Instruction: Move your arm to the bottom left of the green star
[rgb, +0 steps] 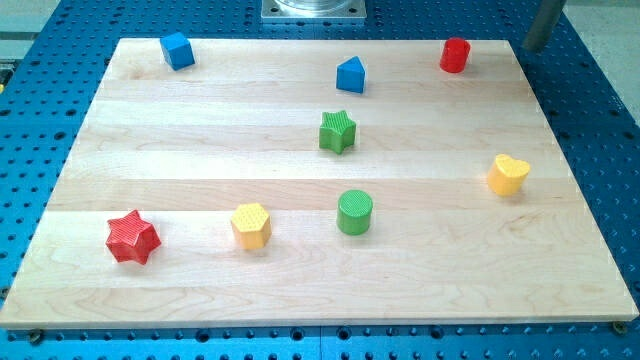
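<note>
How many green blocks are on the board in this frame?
2: the green star near the board's centre, and the green cylinder below it. None appear hidden.

We see a pale wooden worktop (300, 290) carrying eight blocks: green star (338, 131) near centre, green cylinder (354, 212) at its 6 o'clock, blue blocks (177, 50) (351, 75), red cylinder (455, 55), yellow heart (508, 174), yellow hexagon (250, 225), red star (132, 237).

My rod (540, 25) enters at the view's top right corner, a grey shaft leaning slightly (only its lower stretch shows). My tip (531, 49) seems to sit just off the surface's top right corner.
</note>
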